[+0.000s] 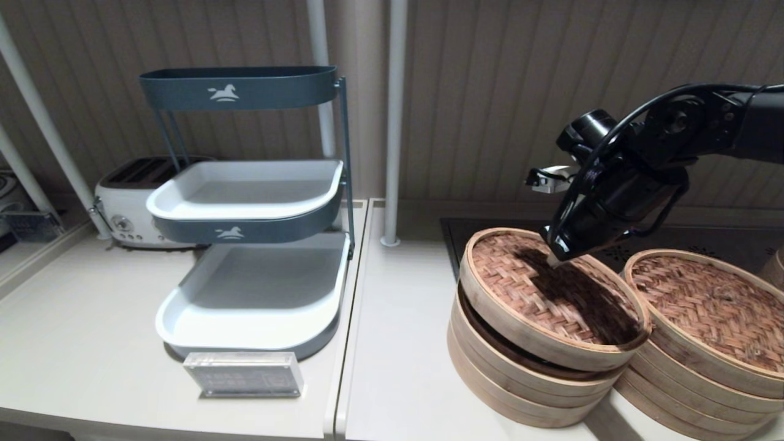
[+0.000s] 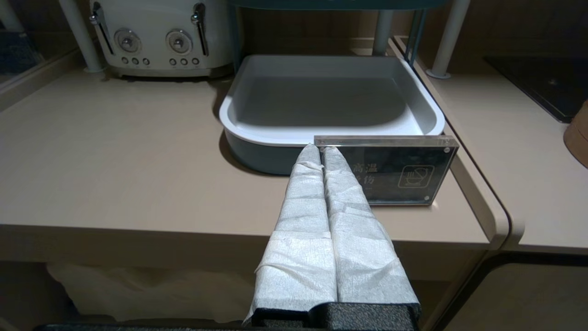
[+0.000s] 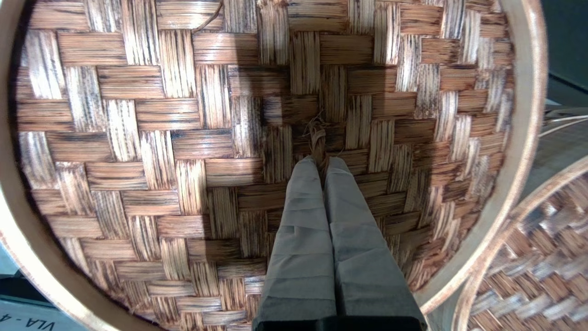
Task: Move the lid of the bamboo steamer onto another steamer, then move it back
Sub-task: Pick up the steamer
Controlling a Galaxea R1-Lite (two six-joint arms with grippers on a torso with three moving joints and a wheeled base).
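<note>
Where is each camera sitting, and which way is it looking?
Head view: on the robot's head, looking forward and down at the counter; the right gripper lifts the tilted bamboo steamer lid beside another steamer.
Left wrist view: behind the shut left gripper, facing the sign, white tray and toaster.
Right wrist view: behind the right gripper's fingertips, looking down onto the lid, pinching its centre loop.
Shared: lid and right gripper, in head and right wrist views.

A three-tier blue-grey rack (image 1: 248, 208) with white trays stands on the beige surface (image 1: 79, 343). A cream toaster (image 1: 131, 211) sits behind it; a clear acrylic sign (image 1: 244, 374) stands just before it.
</note>
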